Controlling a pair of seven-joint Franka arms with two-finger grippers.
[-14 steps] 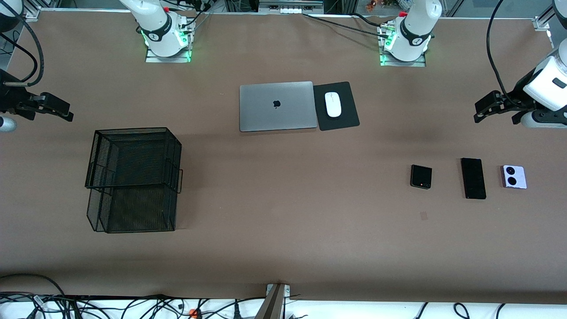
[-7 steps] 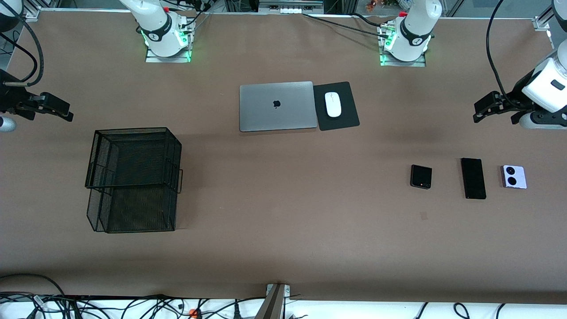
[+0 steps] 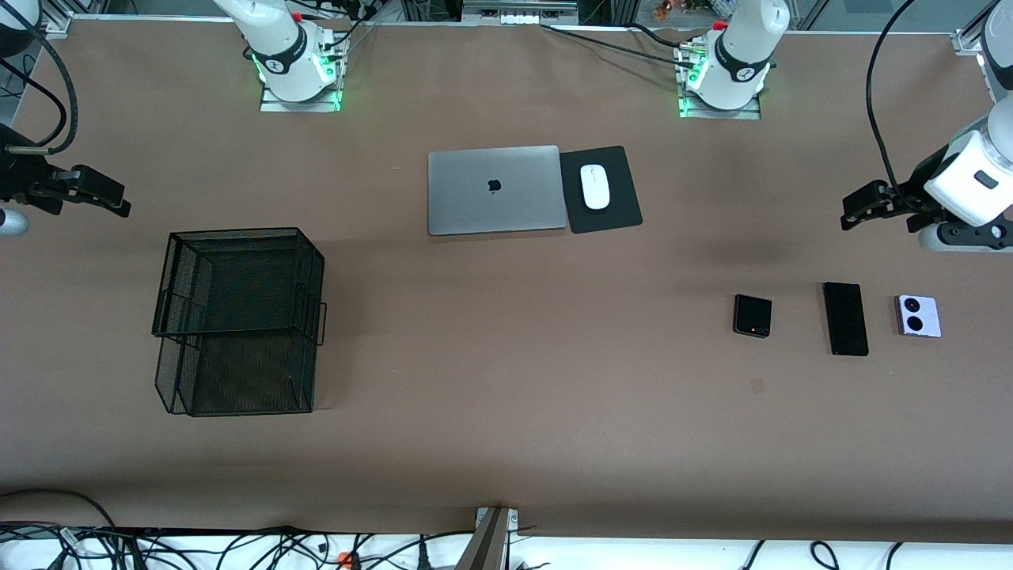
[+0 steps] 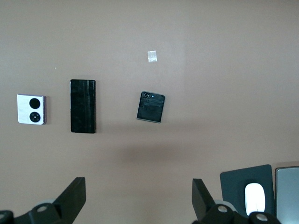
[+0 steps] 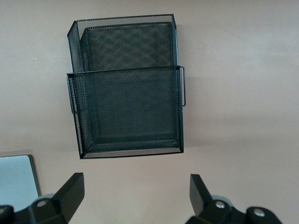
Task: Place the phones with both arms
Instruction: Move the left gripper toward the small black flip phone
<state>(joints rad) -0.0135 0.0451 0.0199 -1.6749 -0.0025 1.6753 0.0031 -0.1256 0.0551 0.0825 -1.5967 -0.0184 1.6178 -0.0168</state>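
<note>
Three phones lie in a row on the brown table toward the left arm's end: a small black flip phone (image 3: 752,315) (image 4: 151,107), a long black slab phone (image 3: 845,318) (image 4: 83,106) and a lavender-white square phone (image 3: 918,316) (image 4: 32,109) with two black circles. My left gripper (image 3: 859,207) (image 4: 139,186) hangs open over bare table, between the phones and the robots' bases, with nothing between its fingers. My right gripper (image 3: 111,202) (image 5: 136,184) waits open and empty at the right arm's end of the table, up by the mesh basket.
A black wire-mesh basket (image 3: 237,232) (image 5: 126,71) with two compartments stands toward the right arm's end. A closed grey laptop (image 3: 495,190) and a white mouse (image 3: 594,187) on a black pad (image 3: 613,215) lie mid-table, near the bases.
The left arm has drifted a little toward the row of phones. The right arm and the phones have not moved.
</note>
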